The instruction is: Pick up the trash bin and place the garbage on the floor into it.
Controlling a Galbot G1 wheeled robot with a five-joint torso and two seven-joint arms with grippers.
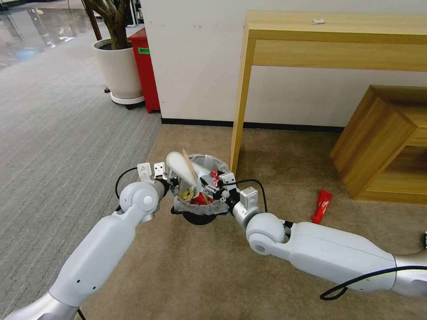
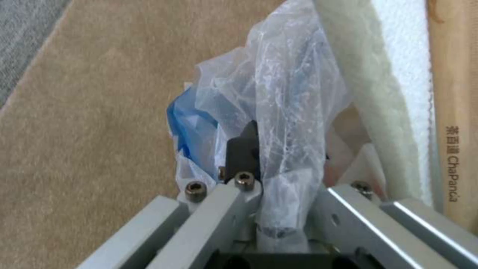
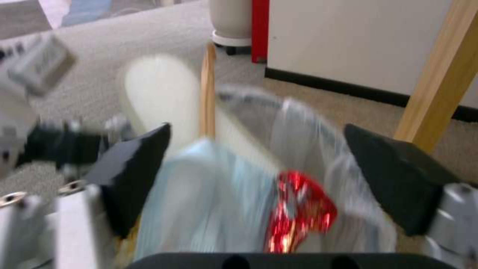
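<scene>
The trash bin (image 1: 200,215), black with a crinkled white bag, is above the beige floor (image 1: 187,266) by the table leg. My left gripper (image 1: 171,183) is shut on the bin's rim and bag (image 2: 279,112). Inside the bin are a white slipper (image 1: 180,164), a wooden stick (image 1: 192,171) and red wrappers. My right gripper (image 1: 214,181) hovers open over the bin's mouth. In the right wrist view its fingers (image 3: 134,175) are wide apart, and a red wrapper (image 3: 298,209) lies in the bin below them. Another red wrapper (image 1: 321,206) lies on the floor to the right.
A light wooden table (image 1: 240,102) stands just behind the bin, against the white wall. A low wooden cabinet (image 1: 378,142) is at the right. The white plant pot (image 1: 118,71) and red box (image 1: 146,71) stand at the back left on grey carpet.
</scene>
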